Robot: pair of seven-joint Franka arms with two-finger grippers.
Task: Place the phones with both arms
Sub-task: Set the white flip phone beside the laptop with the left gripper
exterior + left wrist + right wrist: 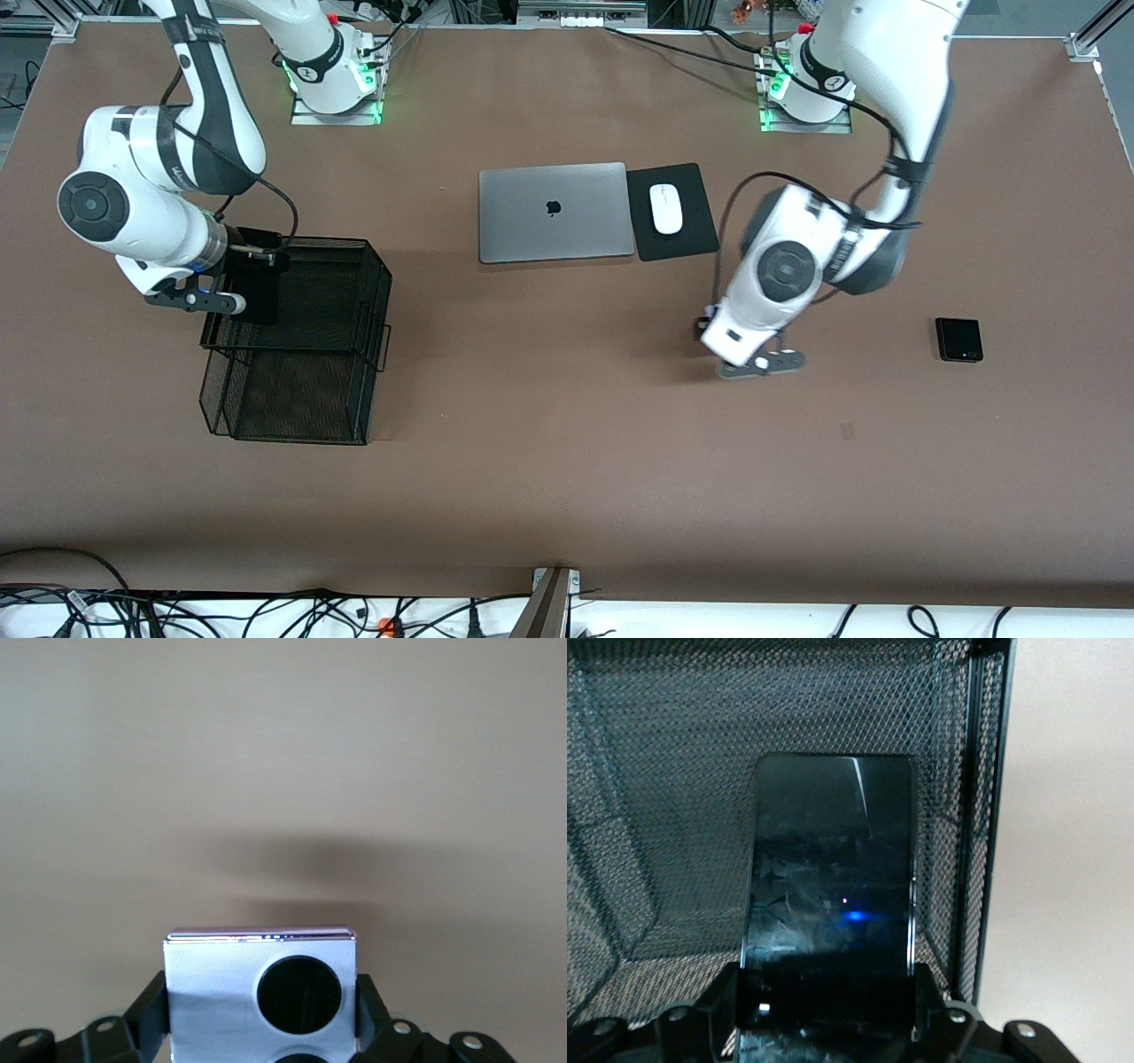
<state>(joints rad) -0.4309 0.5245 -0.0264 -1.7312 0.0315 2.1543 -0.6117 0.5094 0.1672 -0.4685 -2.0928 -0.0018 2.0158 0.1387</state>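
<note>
Front: right gripper held black slab over mesh basket; square black phone lay near left arm's end | Left wrist: left gripper pinched lilac phone above table | Right wrist: jaws clamped slab inside basket.

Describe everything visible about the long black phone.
The long black phone is a flat glossy slab with rounded corners; its dark face is smudged and shows a small blue glint and a thin streak of reflected light. The right gripper is shut on one short end, a finger on each long edge. It hangs over the black mesh basket, its free end pointing into the basket. Whether it touches the mesh cannot be told.
</note>
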